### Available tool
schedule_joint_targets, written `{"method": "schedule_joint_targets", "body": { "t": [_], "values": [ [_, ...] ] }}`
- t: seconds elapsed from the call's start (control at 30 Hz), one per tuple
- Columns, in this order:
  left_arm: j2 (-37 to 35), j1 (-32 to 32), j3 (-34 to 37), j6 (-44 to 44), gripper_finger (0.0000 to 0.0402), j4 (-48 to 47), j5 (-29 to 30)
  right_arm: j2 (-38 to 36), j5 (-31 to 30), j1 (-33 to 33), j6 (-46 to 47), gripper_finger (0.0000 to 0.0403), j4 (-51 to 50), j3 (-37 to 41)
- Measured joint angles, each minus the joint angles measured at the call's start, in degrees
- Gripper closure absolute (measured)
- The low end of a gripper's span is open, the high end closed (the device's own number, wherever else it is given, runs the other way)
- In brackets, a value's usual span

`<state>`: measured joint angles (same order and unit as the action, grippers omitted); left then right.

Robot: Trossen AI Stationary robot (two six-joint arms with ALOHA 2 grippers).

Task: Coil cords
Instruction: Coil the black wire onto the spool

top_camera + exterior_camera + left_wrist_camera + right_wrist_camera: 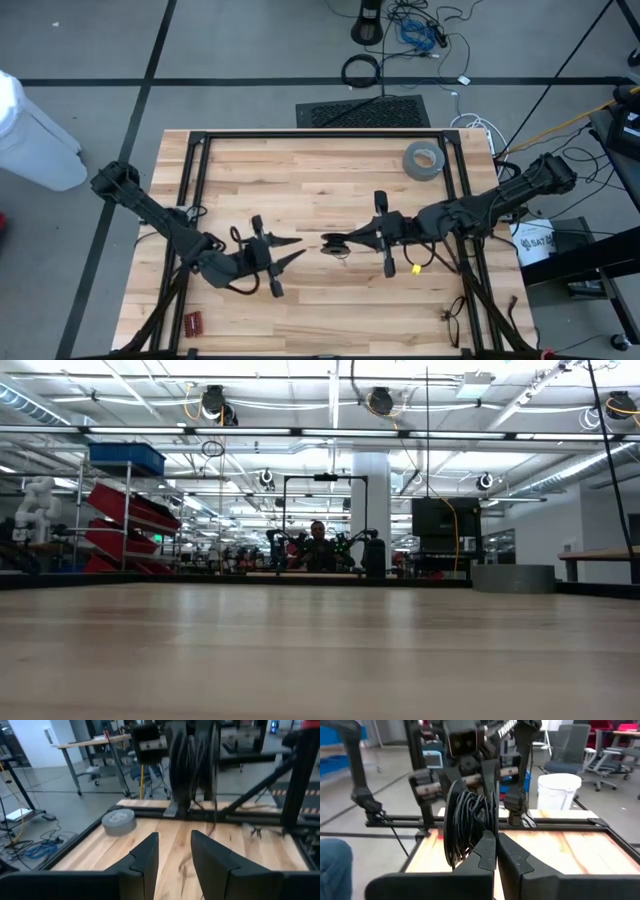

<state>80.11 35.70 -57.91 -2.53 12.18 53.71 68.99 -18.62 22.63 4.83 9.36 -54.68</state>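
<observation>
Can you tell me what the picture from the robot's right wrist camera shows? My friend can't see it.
The right gripper is shut on a coiled bundle of thin black cord, holding it up above the wooden table. Facing it beyond the bundle is the left arm, and a white bucket stands past the table.

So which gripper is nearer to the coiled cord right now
Right. The right gripper is shut on the coiled cord, holding it above the table. The left gripper is open, facing it across a clear gap.
</observation>
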Motion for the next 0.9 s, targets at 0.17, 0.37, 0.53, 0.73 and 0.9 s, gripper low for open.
{"method": "schedule_joint_targets", "body": {
  "t": [0.17,0.37,0.53,0.73,0.9],
  "values": [
    [0.0,0.0,0.0,0.1,0.0281,1.9,0.0,0.5,-1.2,0.0,-0.1,0.0403,-1.7,0.0],
    [0.0,-0.1,0.0,0.3,0.0281,4.6,-1.4,1.5,-1.1,0.0,-0.1,0.0403,-0.5,0.0],
    [0.1,-0.9,0.0,0.3,0.0281,6.3,-5.3,3.4,-1.2,0.0,0.0,0.0403,0.8,0.0],
    [0.1,-1.6,0.0,-0.1,0.0281,6.9,-8.9,5.0,-1.2,0.0,-1.0,0.0403,4.3,0.0],
    [0.1,-1.6,0.0,-0.2,0.0281,7.0,-10.0,5.0,-1.3,0.0,-1.2,0.0403,4.6,0.0]
  ]
}}
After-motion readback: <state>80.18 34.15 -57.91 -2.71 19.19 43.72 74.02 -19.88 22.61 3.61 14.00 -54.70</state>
